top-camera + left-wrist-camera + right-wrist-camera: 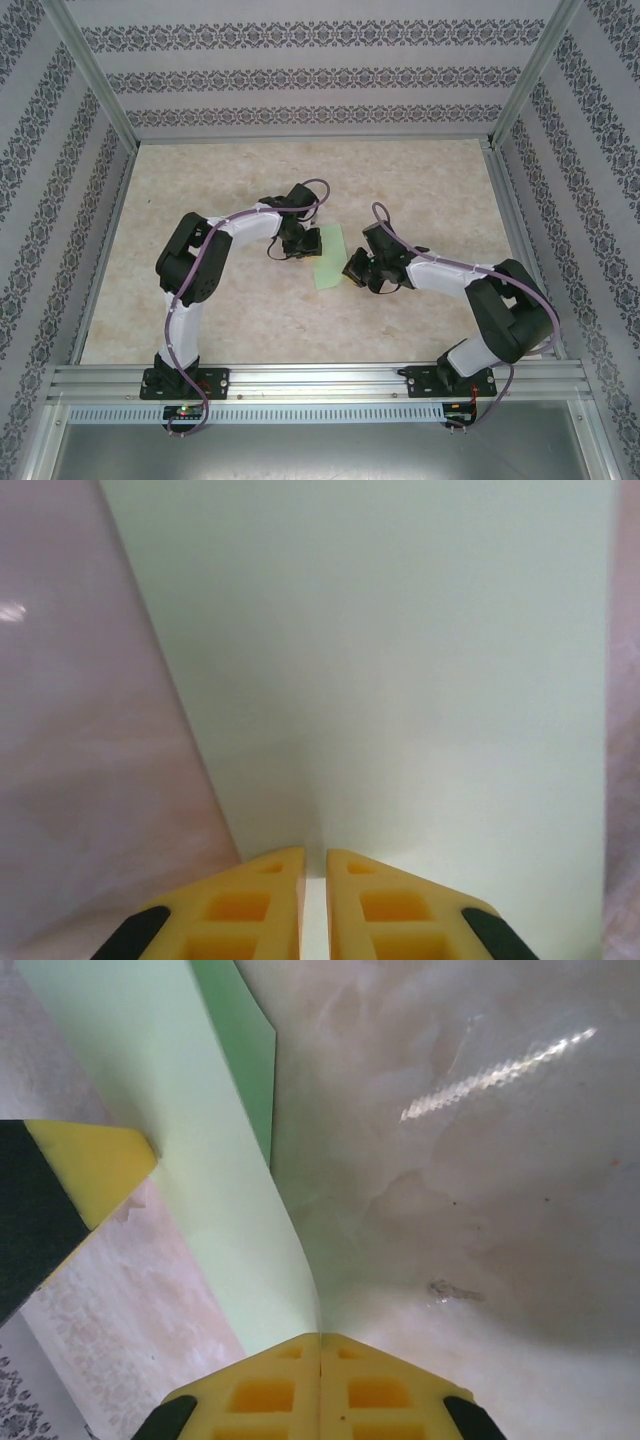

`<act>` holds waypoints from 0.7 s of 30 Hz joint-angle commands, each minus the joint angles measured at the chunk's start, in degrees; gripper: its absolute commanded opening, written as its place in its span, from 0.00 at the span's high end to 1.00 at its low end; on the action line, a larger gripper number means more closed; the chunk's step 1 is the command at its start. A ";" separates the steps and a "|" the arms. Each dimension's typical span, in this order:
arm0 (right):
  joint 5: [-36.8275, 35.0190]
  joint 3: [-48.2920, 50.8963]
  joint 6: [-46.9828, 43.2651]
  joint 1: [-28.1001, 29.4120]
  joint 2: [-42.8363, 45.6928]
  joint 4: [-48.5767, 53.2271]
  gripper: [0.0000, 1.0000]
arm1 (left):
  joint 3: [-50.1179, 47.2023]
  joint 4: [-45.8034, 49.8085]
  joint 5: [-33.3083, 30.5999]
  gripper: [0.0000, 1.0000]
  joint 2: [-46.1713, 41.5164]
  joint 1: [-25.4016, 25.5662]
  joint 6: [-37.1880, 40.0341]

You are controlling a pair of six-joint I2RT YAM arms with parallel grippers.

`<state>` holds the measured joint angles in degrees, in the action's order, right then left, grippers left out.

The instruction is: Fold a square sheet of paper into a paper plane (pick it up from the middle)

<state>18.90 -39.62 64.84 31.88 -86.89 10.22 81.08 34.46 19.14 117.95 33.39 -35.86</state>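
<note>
Marbled worktop [250, 310] beneath; my left gripper [315, 858] and right gripper [320, 1340], left jaws part open, right jaws pinched shut, on either side of the pale green paper sheet [328, 268], steadying it for a crease, I reckon.

Top external: parked high up, above and behind the arm bases [180, 380], looking down and forward over the whole table [250, 320] from pretty far out.

Left wrist: riding right behind the left gripper [315, 865], staring along its yellow fingers [260, 900], super close to the green sheet [400, 660].

Right wrist: same deal behind the right gripper [320, 1345]. Also very close, angled to put green sheet on the left and bare table on the right.

Shared by all three: that green sheet, mid-table from overhead.
</note>
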 commanded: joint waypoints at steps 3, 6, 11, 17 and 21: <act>-0.98 -3.05 -1.06 0.38 0.48 5.86 0.96 | 2.13 -1.83 -3.27 0.86 -1.27 -1.28 3.96; -0.56 -4.01 -0.94 0.64 -0.38 5.87 0.96 | 2.19 -2.20 -1.98 0.86 0.24 -1.50 4.04; 0.26 -6.13 -1.38 0.73 -2.27 6.55 0.96 | 2.33 -1.79 -0.83 0.87 2.09 -1.57 4.08; 1.11 -9.48 -1.73 1.13 -4.92 6.28 0.95 | 2.50 -0.52 -0.55 0.87 3.11 -1.57 4.83; 1.58 -11.28 -1.37 1.56 -6.32 2.99 0.95 | 2.96 0.23 -0.59 0.88 3.62 -1.57 5.01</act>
<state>19.66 -48.58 64.40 32.64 -92.14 15.64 82.83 33.93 18.13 119.59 32.27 -32.71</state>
